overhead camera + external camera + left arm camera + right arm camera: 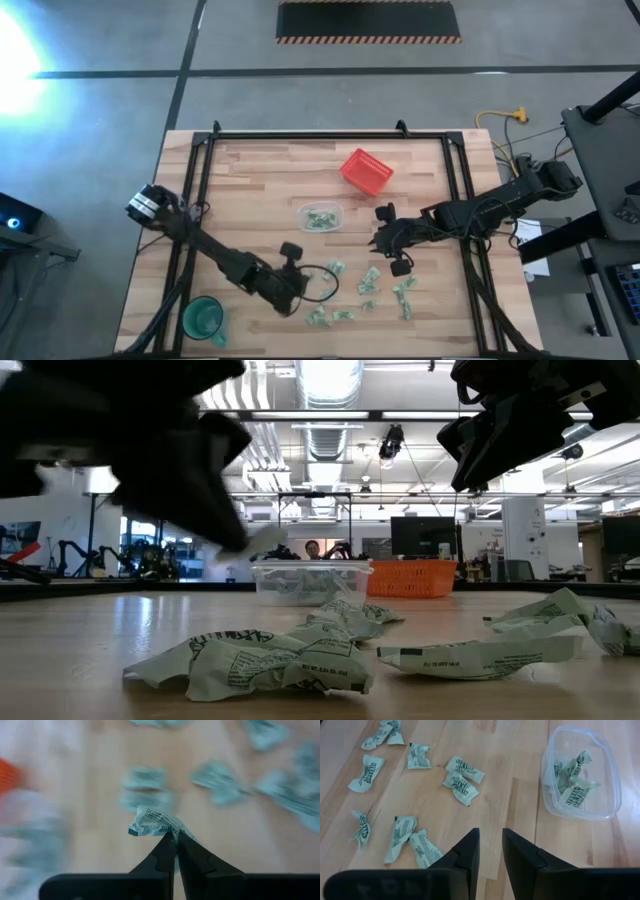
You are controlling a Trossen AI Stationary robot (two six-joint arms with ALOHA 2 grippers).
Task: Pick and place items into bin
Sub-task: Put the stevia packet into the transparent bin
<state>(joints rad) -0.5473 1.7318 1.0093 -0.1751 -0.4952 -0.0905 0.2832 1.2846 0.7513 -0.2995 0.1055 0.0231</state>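
Several pale green and white wrapped pieces (370,282) lie scattered on the wooden table; the low view shows them close up (260,660). A few more lie inside the clear plastic bin (320,217) (580,772). My left gripper (172,836) is near the table's front edge (300,293), shut on one wrapped piece (155,822), above the table. My right gripper (491,845) hangs mostly shut over bare wood (380,240), to the right of the bin and above the scattered pieces, with nothing between its fingers. My left gripper pinches one wrapped piece by an edge (167,829) between its two fingertips. The rest of the wrapper sticks out beyond the tips. The piece is clear of the table, and other pieces lie below it.
A red mesh basket (366,170) stands beyond the bin toward the far edge. A green cup (203,318) sits at the near left corner. A black frame rails the tabletop (330,137). Bare wood lies between the bin and the left arm.
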